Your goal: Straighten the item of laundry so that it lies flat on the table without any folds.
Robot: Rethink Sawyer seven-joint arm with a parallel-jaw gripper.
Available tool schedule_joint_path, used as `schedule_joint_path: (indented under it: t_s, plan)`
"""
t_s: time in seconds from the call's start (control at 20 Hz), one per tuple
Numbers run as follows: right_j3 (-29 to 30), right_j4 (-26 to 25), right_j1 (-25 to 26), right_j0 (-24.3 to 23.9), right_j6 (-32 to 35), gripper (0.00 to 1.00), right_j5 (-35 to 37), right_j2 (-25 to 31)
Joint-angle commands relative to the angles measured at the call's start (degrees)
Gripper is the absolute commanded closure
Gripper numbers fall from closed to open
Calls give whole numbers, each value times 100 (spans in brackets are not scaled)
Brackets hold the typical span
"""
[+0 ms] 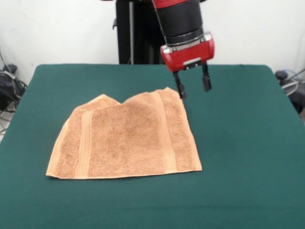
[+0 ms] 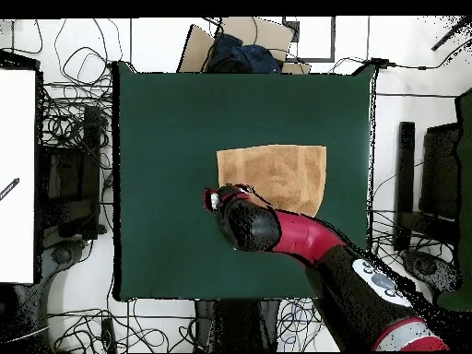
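Orange-tan terry-cloth towel [image 1: 126, 138] lies mid-table on dark green felt table [image 1: 248, 143], far edge folded over. Red-and-black tool [image 1: 193, 88] hangs above its far corner, fingers parted, empty.

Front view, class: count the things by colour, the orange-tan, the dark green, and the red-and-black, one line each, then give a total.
Orange-tan: 1, the towel
Dark green: 1, the table
Red and black: 1, the arm with its open pincer
Total: 3
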Motion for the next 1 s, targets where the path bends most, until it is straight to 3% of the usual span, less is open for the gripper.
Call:
schedule_joint_path:
  t_s: [0.05, 0.15, 0.3, 0.4, 0.7, 1.0]
  plan:
    - [315, -17, 280, -61, 1229, 0, -467, 488]
    - [329, -28, 257, -40, 1254, 0, -523, 430]
    - [264, 114, -138, 502, 1143, 0, 435, -425]
    - [240, 62, -420, 642, 1031, 0, 744, -683]
    - [296, -90, -304, 491, 784, 0, 985, -775]
    - [360, -251, -543, 412, 680, 0, 1185, -958]
